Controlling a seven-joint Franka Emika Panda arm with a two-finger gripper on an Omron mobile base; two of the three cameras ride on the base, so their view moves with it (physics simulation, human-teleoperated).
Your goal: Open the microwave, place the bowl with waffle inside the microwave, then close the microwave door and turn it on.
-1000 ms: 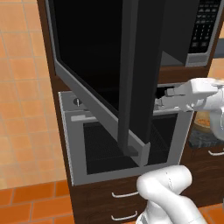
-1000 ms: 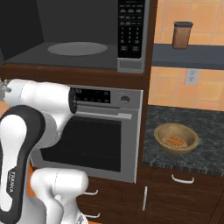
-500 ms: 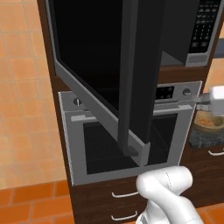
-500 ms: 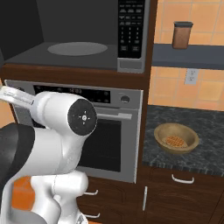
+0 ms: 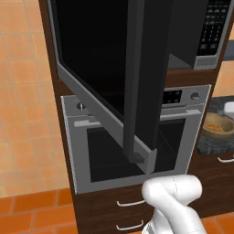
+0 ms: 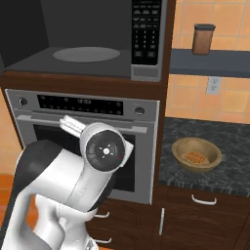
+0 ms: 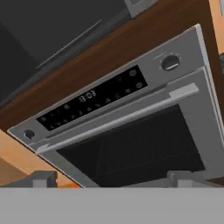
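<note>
Standing open, the microwave (image 6: 83, 39) shows a dark cavity with a flat round turntable (image 6: 88, 53) on its floor and nothing on it; the door (image 5: 109, 77) swings far out, its dark bar handle (image 5: 137, 87) nearest the camera. The keypad (image 6: 146, 27) runs down the right side. The bowl (image 6: 197, 154) sits on the dark speckled counter (image 6: 229, 146) to the right of the oven (image 6: 88, 141), well apart from the microwave, holding a small orange-brown waffle (image 6: 194, 157). Higher up, a brown jar (image 6: 203, 39) stands on a shelf (image 6: 210, 62). The gripper (image 7: 111, 179) faces the oven display (image 7: 94, 98); only its fingertips (image 7: 43, 178) show, spread wide apart with nothing between them.
</note>
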